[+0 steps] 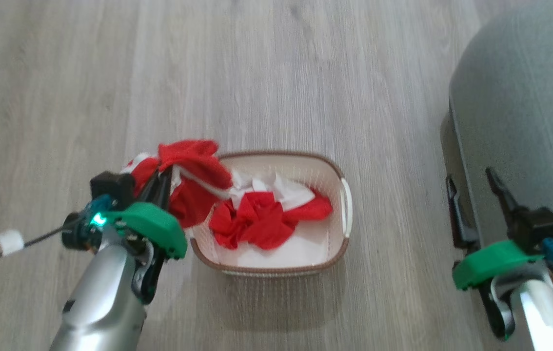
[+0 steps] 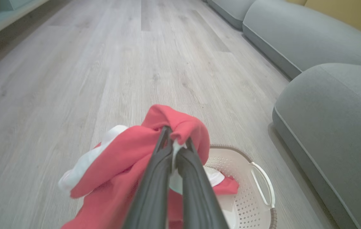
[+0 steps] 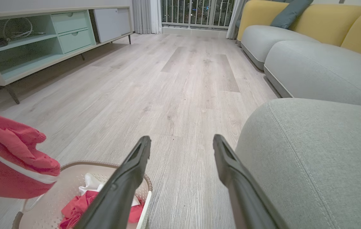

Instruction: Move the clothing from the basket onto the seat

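A cream basket (image 1: pixel 342 178) with a brown rim stands on the wood floor in the head view. A crumpled red and white piece of clothing (image 1: pixel 262 219) lies inside it. My left gripper (image 1: pixel 164 170) is shut on another red garment (image 1: pixel 191 178) with white trim, lifted over the basket's left rim. The left wrist view shows the fingers pinching that garment (image 2: pixel 120 165) above the basket (image 2: pixel 250 203). My right gripper (image 1: pixel 471 187) is open and holds nothing, beside the grey seat (image 1: pixel 525 112) at the right. The seat (image 3: pixel 311 165) is close on the right in the right wrist view.
More grey seat cushions (image 3: pixel 320 70) with yellow backrests line the right side. A low pale green cabinet (image 3: pixel 40 41) with drawers stands along the far left wall. A cable with a white tag (image 1: pixel 8 242) trails from my left wrist. Bare wood floor (image 1: pixel 257 73) stretches ahead.
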`<state>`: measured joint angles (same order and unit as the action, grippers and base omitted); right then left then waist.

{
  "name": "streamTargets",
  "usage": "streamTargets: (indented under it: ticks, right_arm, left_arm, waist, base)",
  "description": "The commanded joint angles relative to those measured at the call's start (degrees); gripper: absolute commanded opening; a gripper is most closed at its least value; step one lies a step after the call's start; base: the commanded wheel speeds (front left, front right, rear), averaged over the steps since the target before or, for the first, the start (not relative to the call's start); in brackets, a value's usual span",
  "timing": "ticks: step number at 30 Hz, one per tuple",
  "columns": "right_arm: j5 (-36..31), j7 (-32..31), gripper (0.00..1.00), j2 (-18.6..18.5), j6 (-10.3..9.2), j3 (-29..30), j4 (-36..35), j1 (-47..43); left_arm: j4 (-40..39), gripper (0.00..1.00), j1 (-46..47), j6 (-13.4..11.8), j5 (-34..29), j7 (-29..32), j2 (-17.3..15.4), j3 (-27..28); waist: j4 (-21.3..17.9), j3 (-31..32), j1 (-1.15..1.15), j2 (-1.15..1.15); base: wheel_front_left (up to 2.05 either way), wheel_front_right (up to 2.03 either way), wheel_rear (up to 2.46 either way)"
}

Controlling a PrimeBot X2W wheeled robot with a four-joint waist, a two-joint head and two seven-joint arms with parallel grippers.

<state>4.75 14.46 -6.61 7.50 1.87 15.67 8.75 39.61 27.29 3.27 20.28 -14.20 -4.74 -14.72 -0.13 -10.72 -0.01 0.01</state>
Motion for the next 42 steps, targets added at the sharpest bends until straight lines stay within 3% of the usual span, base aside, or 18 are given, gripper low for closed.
streamTargets:
  ticks: [1,12,27,31,42]
  right_arm:
    - [-0.57,0.54,1.00,-1.23,-0.01,-1.46,-1.17,-0.01]
    - [-0.40,0.54,1.00,-3.23,-0.01,-5.52,1.89,-1.67]
    - [0.52,0.54,1.00,-3.92,-0.01,-8.15,1.82,-1.55]
    - [1.85,0.54,1.00,-4.56,-0.01,-12.04,1.07,-0.62]
    - [7.76,0.54,1.00,-9.87,-0.01,-34.22,-2.11,10.80]
  left_arm:
    - [-2.83,0.00,0.54,-0.53,0.23,-0.79,-1.99,2.27]
    - [-8.57,0.00,-8.23,-2.47,0.02,-0.79,-3.91,5.42]
    - [-10.55,0.00,-9.13,-2.31,-0.30,-0.80,-4.01,5.06]
    - [-11.78,0.00,-8.82,-1.12,-0.66,-0.80,-3.90,3.93]
    - [-21.06,0.00,-6.13,3.38,-1.89,4.40,-4.02,-5.80]
  waist:
    - [1.74,4.17,0.01,-0.01]
    - [0.67,9.54,0.01,-0.01]
    - [0.47,10.27,0.01,-0.01]
    - [0.48,10.26,0.01,-0.01]
    - [1.54,9.74,0.01,-0.01]
  base:
    - [0.00,0.00,0.00]
    - [0.00,0.00,0.00]
    - [0.00,0.00,0.00]
    - [0.00,0.00,0.00]
    - [0.00,0.00,0.00]
